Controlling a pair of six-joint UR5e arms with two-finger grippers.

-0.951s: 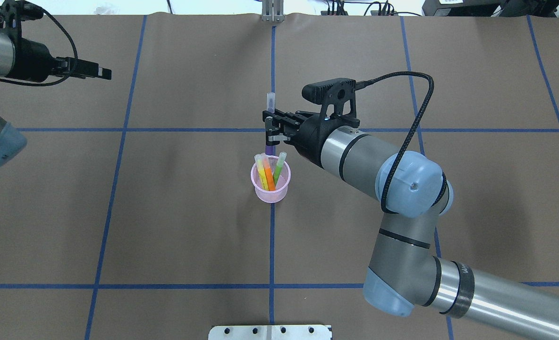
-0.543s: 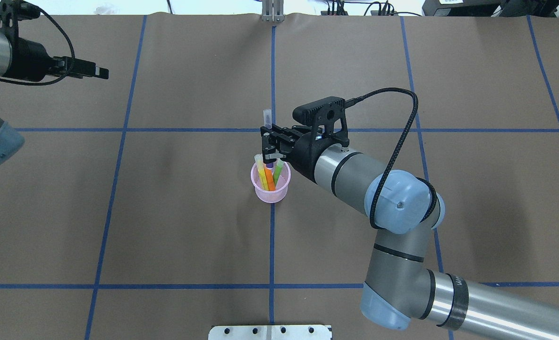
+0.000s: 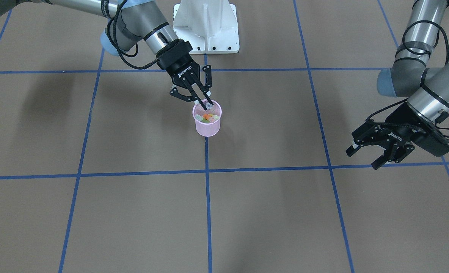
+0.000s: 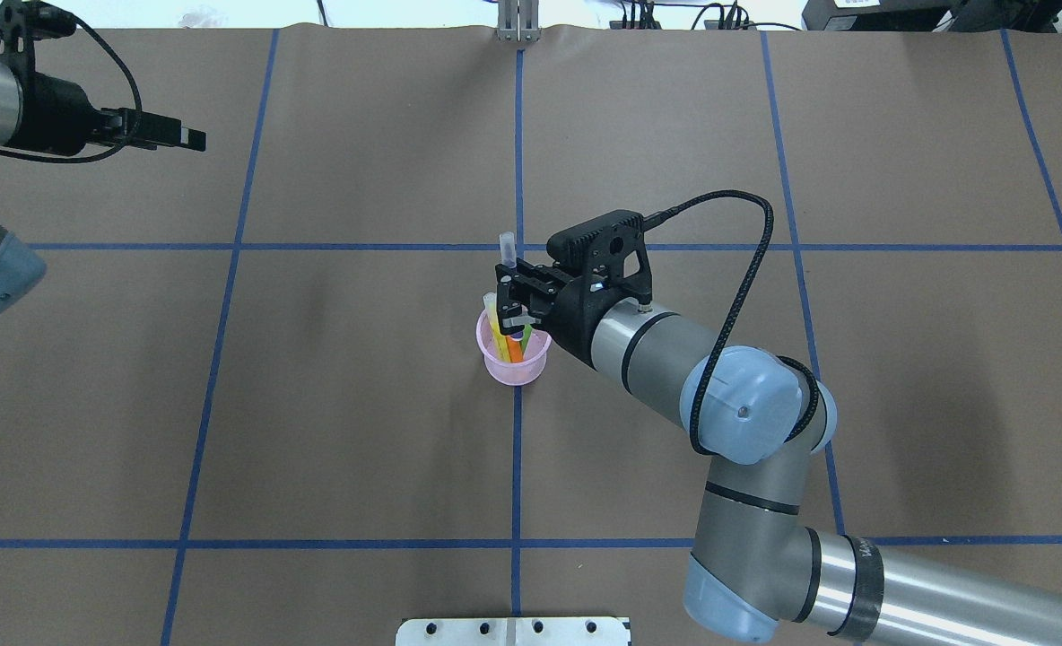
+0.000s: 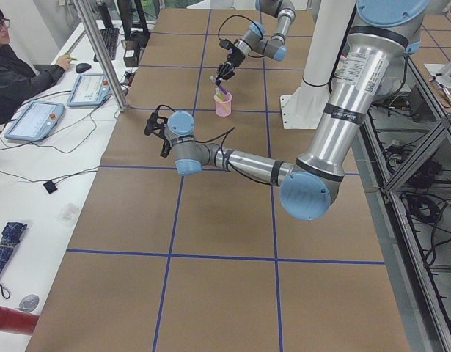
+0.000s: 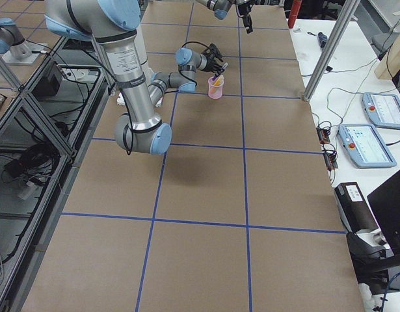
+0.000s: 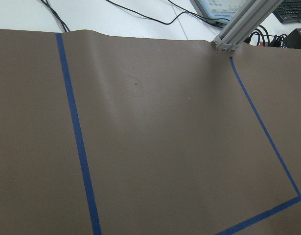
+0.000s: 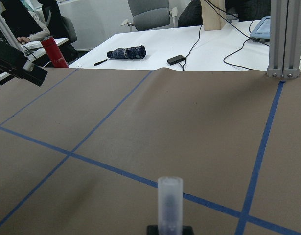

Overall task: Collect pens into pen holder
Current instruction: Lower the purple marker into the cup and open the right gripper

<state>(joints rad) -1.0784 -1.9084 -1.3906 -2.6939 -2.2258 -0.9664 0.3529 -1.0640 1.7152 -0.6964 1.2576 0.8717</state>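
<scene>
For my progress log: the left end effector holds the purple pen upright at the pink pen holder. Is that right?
No: it is the right end effector that holds the purple pen upright at the pink pen holder, as the overhead exterior view shows. The left end effector hangs far off to the side, empty.

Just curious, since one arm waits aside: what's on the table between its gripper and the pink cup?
Nothing: in the front-facing view only bare brown paper and one blue tape line lie between the left gripper and the pen holder.
</scene>
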